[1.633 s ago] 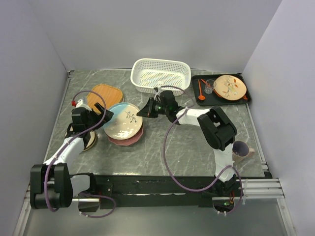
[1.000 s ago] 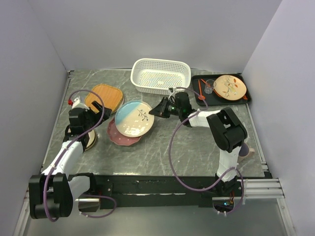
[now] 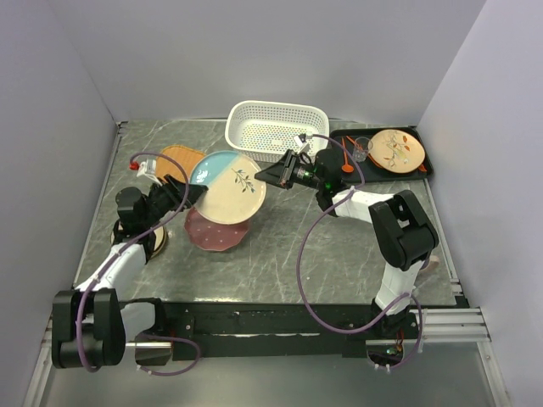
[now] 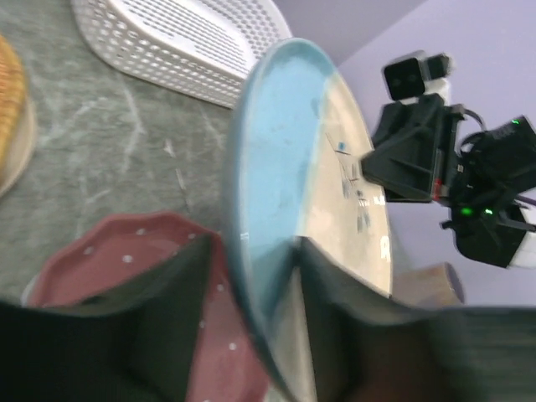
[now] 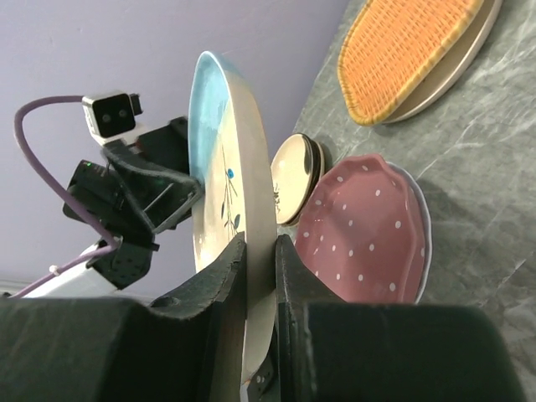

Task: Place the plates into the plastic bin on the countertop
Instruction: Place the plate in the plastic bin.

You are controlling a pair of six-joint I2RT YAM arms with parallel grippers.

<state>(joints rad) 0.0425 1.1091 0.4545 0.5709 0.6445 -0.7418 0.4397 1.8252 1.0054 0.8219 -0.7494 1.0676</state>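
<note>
A pale blue-cream plate (image 3: pixel 225 186) with a leaf sprig hangs tilted above the countertop (image 3: pixel 280 254), in front of the white plastic bin (image 3: pixel 276 127). My right gripper (image 3: pixel 270 174) is shut on its right rim, the rim pinched between both fingers (image 5: pixel 260 243). My left gripper (image 3: pixel 188 193) straddles the opposite rim (image 4: pixel 251 247); one finger lies against the plate's face, and a thin gap shows at the other. Below lies the speckled pink plate (image 3: pixel 216 231). The orange plate (image 3: pixel 174 157) sits at the back left. A tan brown-rimmed plate (image 5: pixel 293 180) is under the left arm.
A flat black tray (image 3: pixel 339 140) at the back right carries a cream plate with red-orange leaf marks (image 3: pixel 397 148), a small glass and orange utensils. Grey walls close in the left, back and right. The right arm's cable loops over the middle of the countertop.
The right gripper lifted the blue-cream plate off the pink one, tipped it up and carried it toward the bin. The left gripper came to its left rim and its jaws narrowed.
</note>
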